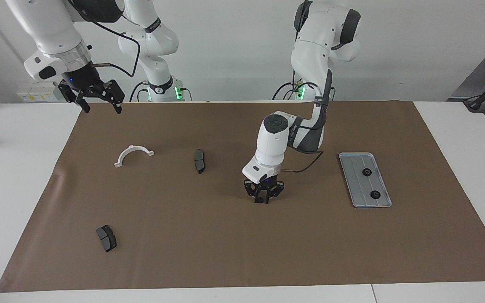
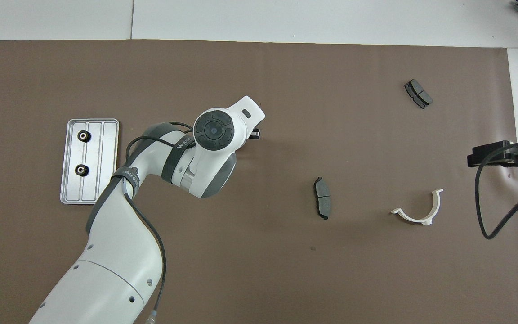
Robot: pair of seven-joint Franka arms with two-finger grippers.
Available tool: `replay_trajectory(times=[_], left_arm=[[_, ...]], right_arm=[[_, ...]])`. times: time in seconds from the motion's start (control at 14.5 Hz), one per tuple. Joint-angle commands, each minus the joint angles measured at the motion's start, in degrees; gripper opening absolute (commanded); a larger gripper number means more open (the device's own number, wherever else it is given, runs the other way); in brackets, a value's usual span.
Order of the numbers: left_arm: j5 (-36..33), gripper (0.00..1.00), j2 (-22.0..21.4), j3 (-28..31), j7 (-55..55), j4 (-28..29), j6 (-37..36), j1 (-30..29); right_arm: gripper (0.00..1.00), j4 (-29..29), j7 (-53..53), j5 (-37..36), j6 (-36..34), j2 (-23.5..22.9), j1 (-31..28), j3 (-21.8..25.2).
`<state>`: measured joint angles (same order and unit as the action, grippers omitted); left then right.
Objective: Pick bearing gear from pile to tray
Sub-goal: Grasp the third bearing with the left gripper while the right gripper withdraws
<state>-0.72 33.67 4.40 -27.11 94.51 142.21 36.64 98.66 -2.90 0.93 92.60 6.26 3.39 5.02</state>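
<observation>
The left arm bends steeply down, wrist vertical, and its gripper [image 1: 262,198] is at the mat [image 1: 225,252], fingertips clenched on a small black gear [image 1: 259,200] between them. The tray [image 1: 354,185], toward the left arm's end, holds two gears [image 1: 366,171]. The right gripper [image 1: 99,105] hangs raised, fingers spread, waiting.
</observation>
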Motion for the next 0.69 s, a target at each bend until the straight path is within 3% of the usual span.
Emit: replay_trajectory(times=[0.0,0.34,0.62], left_arm=[[0.37,0.00,-1.23,0.70,-2.41,1.12,-0.53,0.19],[0.28,0.00,-6.32,0.96,-1.81,2.51,-9.12,-1.91],[0.19,0.00,-17.55,0.88,6.15,15.67,-9.67,-7.52]], right_arm=[[1.00,-1.10,0.61,-1.11,-0.41,-0.64,-0.66,-0.45],[1.00,-1.19,0.61,-1.19,0.30,-0.81,-3.82,-4.14],[1.00,-1.10,0.61,-1.19,0.39,-0.72,-4.09,-4.23]])
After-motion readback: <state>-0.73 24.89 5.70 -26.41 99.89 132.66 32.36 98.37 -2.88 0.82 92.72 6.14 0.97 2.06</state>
